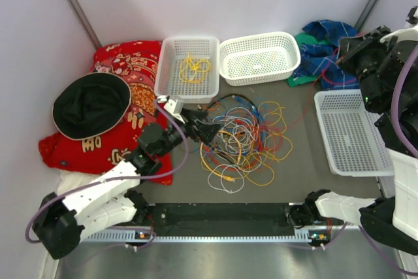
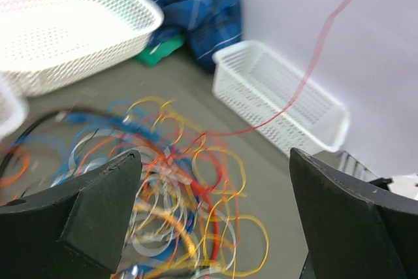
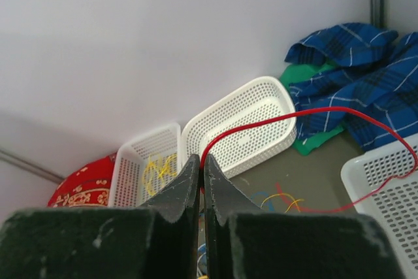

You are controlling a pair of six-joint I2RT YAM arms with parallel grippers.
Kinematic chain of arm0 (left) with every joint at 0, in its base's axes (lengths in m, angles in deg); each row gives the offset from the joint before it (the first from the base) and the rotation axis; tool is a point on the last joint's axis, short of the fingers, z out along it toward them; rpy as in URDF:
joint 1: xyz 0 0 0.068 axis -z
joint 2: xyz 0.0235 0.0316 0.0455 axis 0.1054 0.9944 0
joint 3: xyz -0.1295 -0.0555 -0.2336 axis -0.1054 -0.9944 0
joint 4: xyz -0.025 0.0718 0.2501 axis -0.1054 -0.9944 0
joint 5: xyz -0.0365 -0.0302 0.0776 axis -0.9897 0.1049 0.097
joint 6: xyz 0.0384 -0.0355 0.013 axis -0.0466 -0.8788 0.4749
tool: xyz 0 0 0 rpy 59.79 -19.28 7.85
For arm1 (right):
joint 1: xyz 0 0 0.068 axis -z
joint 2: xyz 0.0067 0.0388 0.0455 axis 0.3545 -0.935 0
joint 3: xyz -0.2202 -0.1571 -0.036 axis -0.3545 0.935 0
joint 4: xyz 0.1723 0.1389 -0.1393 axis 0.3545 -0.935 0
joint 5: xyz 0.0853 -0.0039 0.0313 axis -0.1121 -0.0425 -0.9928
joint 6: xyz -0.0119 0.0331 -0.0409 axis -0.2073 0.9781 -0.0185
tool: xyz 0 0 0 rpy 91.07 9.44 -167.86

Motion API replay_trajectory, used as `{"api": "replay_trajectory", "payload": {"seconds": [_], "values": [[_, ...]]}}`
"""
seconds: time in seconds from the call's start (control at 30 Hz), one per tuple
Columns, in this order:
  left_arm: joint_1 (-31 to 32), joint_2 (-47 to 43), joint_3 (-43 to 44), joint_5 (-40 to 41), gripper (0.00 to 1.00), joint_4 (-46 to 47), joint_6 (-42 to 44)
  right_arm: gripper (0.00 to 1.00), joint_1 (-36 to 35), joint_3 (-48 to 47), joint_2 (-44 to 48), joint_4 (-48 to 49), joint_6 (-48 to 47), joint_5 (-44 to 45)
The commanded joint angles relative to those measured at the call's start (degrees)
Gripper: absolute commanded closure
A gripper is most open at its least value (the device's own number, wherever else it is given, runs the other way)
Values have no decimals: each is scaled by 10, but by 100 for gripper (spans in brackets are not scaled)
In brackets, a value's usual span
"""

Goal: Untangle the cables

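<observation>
Pinching red cable [image 3: 326, 110] in right claw [image 3: 201, 161], left claw [image 2: 214, 156] agape

Thin flexible cables [image 1: 245, 138] in yellow, orange, blue, white and black lie as a loose tangle of overlapping loops mid-workspace. One yellow cable [image 1: 194, 66] sits coiled in the white perforated plastic basket [image 1: 189, 39] behind it. A thin red cable [image 3: 307, 113] rises from the heap, pinched in the right gripper [image 3: 201, 161].

2 white-and-black arms [image 1: 104, 191], thick purple cables [image 1: 187, 143], black wedge-shaped gripper fingers [image 3: 171, 200] with pale specks
</observation>
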Motion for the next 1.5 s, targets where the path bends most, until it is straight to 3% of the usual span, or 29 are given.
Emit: {"api": "replay_trajectory", "payload": {"seconds": [0.0, 0.07, 0.2, 0.5, 0.9, 1.3, 1.33, 1.43, 1.47], "values": [[20, 70, 23, -116, 1, 274, 46, 100, 4, -2, 4, -38, 41, -65], [42, 118, 39, -144, 1, 318, 85, 100, 4, -3, 4, -48, 61, -85], [79, 180, 102, -136, 1, 315, 159, 100, 3, 0, 2, -67, 87, -150], [88, 333, 219, -129, 1, 350, 207, 100, 4, 46, 30, -70, 126, -251], [101, 480, 332, -198, 1, 417, 135, 100, 3, 54, 57, -99, 116, -260], [112, 498, 335, -265, 7, 415, 100, 100, 4, 78, 58, -79, 105, -272], [112, 501, 335, -269, 8, 415, 93, 100, 3, 82, 57, -75, 106, -274], [112, 517, 355, -273, 34, 407, 83, 100, 3, 96, 59, -67, 112, -292], [112, 523, 359, -269, 57, 403, 83, 100, 4, 98, 59, -60, 113, -296]]}}
